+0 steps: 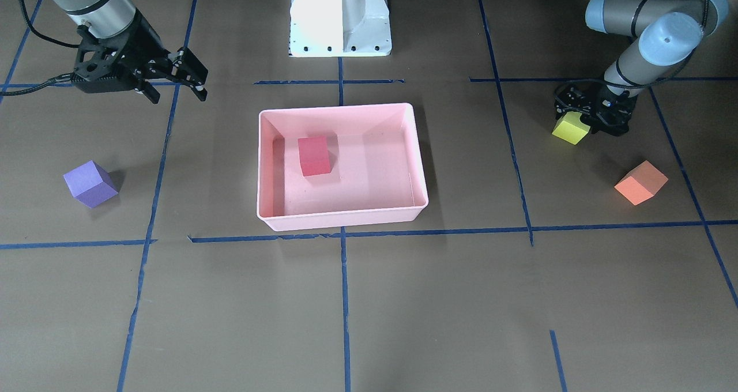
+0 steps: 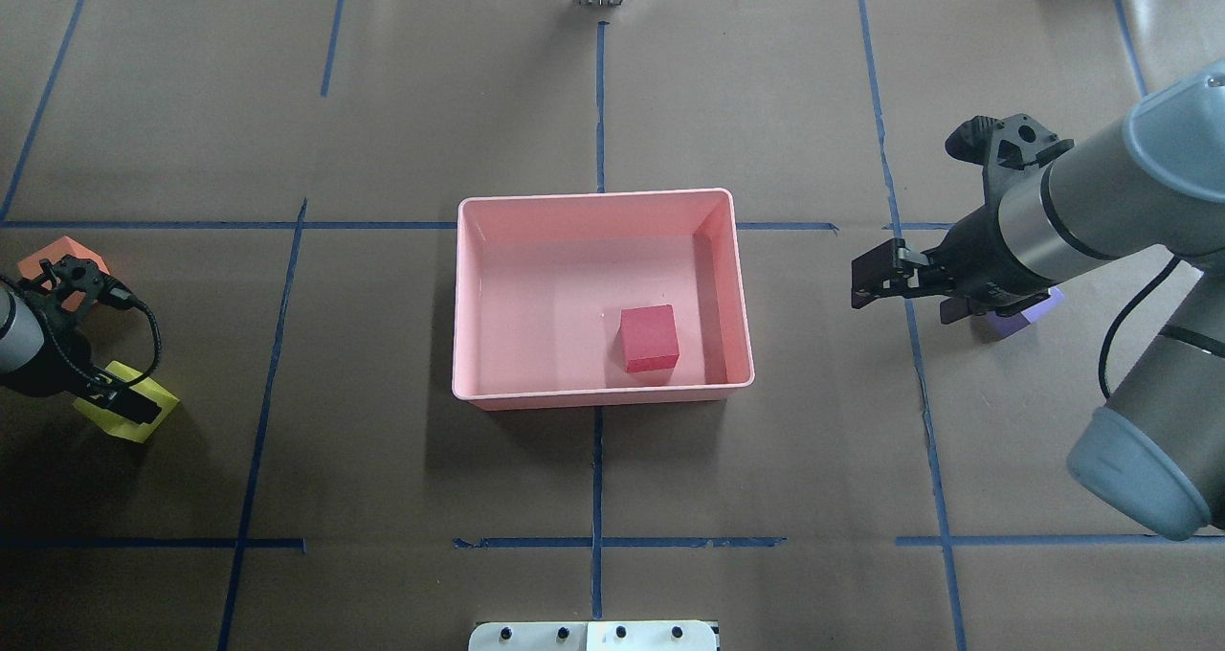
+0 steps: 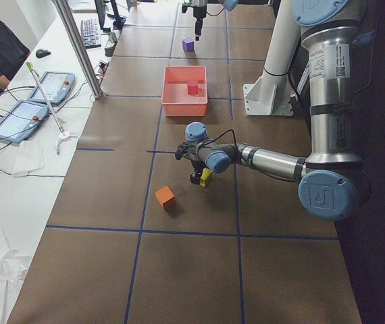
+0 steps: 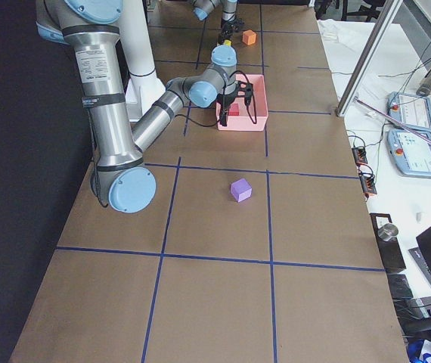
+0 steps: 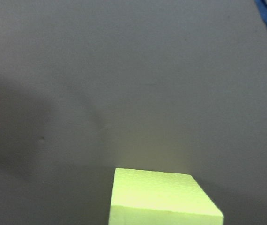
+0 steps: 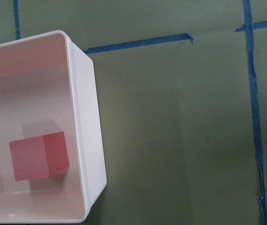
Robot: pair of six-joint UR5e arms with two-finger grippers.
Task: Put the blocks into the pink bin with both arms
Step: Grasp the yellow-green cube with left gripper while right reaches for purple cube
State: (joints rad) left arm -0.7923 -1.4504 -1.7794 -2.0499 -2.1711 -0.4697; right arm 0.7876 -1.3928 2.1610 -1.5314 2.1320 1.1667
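The left fingers [image 2: 129, 404] are still wide open over the yellow block [image 1: 571, 129], their tips hidden. The right fingers [image 1: 198, 83] hang spread and empty; the right arm [image 2: 1053, 220] half covers the purple block [image 2: 1022, 319].

Four blocks: a red block [image 1: 314, 156], a purple block [image 1: 90, 183], a yellow-green block [image 1: 570, 128] and an orange block [image 1: 640, 182]. One pink bin [image 1: 340, 221], mid-frame. Two arms: left arm [image 1: 646, 46] and right arm [image 1: 92, 0]. One white pedestal [image 1: 340, 17], top centre.

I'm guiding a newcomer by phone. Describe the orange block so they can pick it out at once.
Start at the pink bin in the middle of the table and go toward the robot's left side. Two blocks are there: the orange block lies free, nearer the operators' edge, while the yellow-green block sits under the left gripper.
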